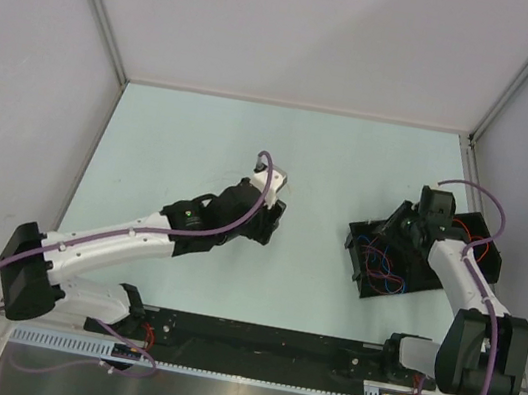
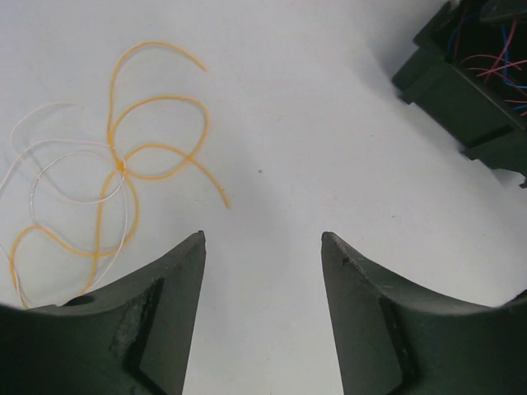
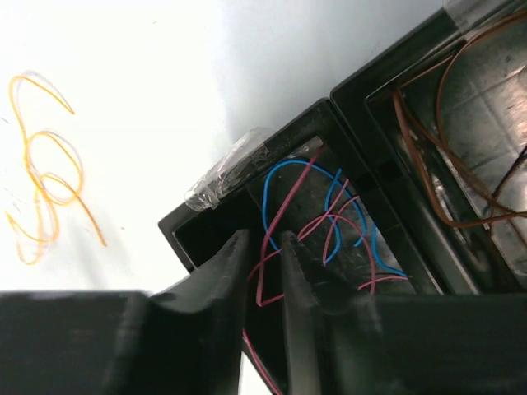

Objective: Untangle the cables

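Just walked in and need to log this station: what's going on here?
Two robot arms are working on tangled cables. The left claw hangs open above the table, beside an orange cable crossing a pale cable. The right claw, jaws slightly apart, is at a black box holding a red cable and a blue cable.

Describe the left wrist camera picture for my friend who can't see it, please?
An orange cable lies in loops on the white table, tangled with a thin white cable. The left gripper is open and empty at the bottom of the picture. A dark tray with red and blue cables sits in the top right corner.
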